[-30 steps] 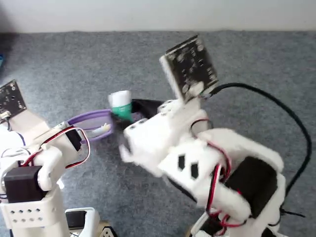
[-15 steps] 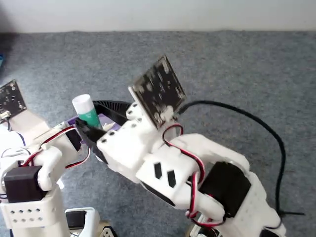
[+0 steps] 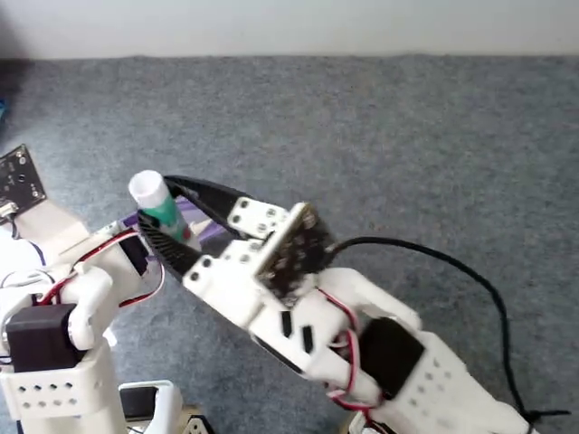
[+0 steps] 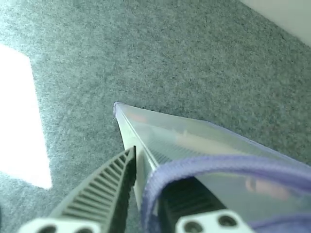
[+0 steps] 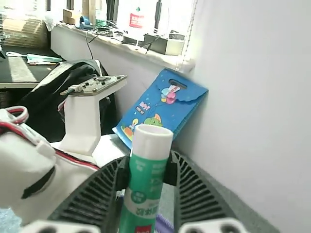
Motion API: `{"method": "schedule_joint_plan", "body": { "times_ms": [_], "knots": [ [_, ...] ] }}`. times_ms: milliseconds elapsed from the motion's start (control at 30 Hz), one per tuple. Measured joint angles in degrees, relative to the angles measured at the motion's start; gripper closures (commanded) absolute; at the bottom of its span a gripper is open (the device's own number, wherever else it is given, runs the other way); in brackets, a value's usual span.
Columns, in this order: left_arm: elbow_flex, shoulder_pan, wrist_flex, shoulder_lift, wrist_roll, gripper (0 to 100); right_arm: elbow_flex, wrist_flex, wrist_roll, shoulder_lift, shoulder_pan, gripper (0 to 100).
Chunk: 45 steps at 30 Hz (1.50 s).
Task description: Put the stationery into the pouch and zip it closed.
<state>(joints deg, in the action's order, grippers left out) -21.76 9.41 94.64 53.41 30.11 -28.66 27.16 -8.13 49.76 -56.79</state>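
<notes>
- The left arm (image 3: 77, 303) stands at the near left corner of the table. The right arm (image 3: 308, 316) stretches from the near right across towards it.
- The left gripper (image 4: 146, 179) is closed on the pouch (image 4: 209, 145). One ribbed black finger (image 4: 104, 194) lies outside the clear wall, and the other sits inside under the purple zip rim (image 4: 204, 167).
- The pouch is translucent with its mouth open. Its far corner rests on the grey carpet (image 4: 160, 53).
- The right gripper (image 3: 154, 201) is clamped narrowly on a glue stick (image 3: 165, 215), one curved black jaw on each side of its green body.
- From the right wrist, the glue stick (image 5: 146, 187) stands upright between the jaws, white cap (image 5: 152, 141) uppermost and clear above the fingertips.
- From above, the stick sits directly over the purple pouch edge, just beside the left gripper. I cannot tell whether its base is inside the mouth.
- Behind the stick, the left arm's circuit board (image 5: 92, 85) sits on a white mount.
- Farther off, a blue card (image 5: 163, 109) leans against the wall.
</notes>
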Motion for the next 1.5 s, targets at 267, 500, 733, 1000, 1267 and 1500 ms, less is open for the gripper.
{"method": "schedule_joint_plan", "body": {
  "times_ms": [267, 500, 733, 1000, 1267, 1500],
  "knots": [
    [0.00, 0.09, 0.00, 0.00, 0.00, 99, -6.15, -15.56, -3.60, -7.65, 1.58, 99.1],
    [-0.09, -0.09, 0.00, 0.00, 0.00, 99, -16.62, -16.44, -4.57, -6.59, 2.90, 91.6],
    [-0.09, -0.18, 0.00, 0.00, 0.00, 99, -18.02, -3.69, -6.07, 2.64, 3.34, 78.5],
    [-0.09, -0.09, 0.00, 0.00, 0.00, 99, -18.11, 3.08, -6.07, 14.24, 4.48, 94.6],
    [-0.09, 0.00, 0.00, 0.00, 0.00, 99, -18.11, 8.70, -6.07, 21.45, 18.20, 99.0],
    [-0.88, 0.00, 0.00, 0.00, 0.00, 99, -15.74, 24.35, 2.29, 21.71, 25.49, 87.6]
  ]
}}
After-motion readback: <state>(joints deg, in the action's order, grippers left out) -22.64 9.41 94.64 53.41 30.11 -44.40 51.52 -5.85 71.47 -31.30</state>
